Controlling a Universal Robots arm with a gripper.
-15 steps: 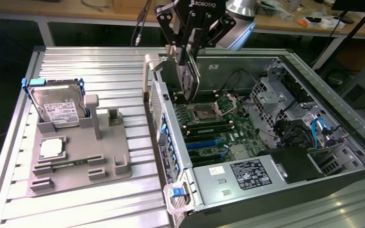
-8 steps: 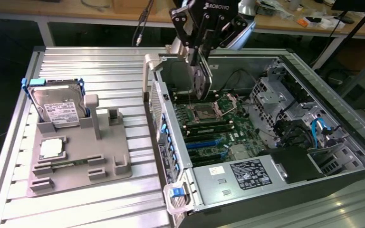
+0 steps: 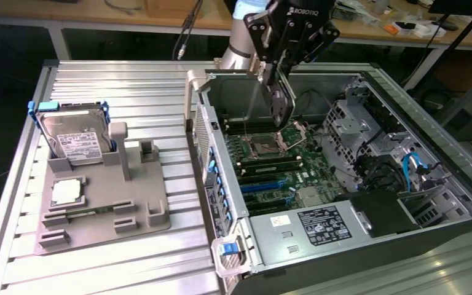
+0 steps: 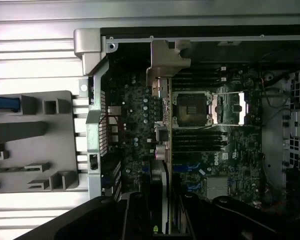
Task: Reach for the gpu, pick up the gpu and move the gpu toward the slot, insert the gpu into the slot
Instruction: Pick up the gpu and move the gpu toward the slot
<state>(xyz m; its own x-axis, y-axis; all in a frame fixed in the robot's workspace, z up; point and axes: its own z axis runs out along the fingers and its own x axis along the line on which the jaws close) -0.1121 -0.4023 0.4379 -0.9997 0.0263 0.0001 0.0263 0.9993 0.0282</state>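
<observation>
My gripper (image 3: 274,75) hangs over the open computer case and is shut on the gpu (image 3: 280,103), a thin dark card held on edge and pointing down, well above the green motherboard (image 3: 306,169). In the wrist view the gpu (image 4: 159,150) runs edge-on from between my fingers (image 4: 136,216) out to its silvery bracket (image 4: 167,60). The blue slot (image 3: 262,184) lies on the motherboard nearer the camera than the card, with a second blue strip beside it. In the wrist view the blue slot (image 4: 189,168) sits past the memory sockets.
The square processor socket (image 3: 267,146) lies under the card. A power supply (image 3: 318,224) and drive cages (image 3: 359,123) crowd the case. On the exterior view's left, a grey fixture (image 3: 105,203) holds a hard drive (image 3: 72,140) and a small silver chip (image 3: 67,192).
</observation>
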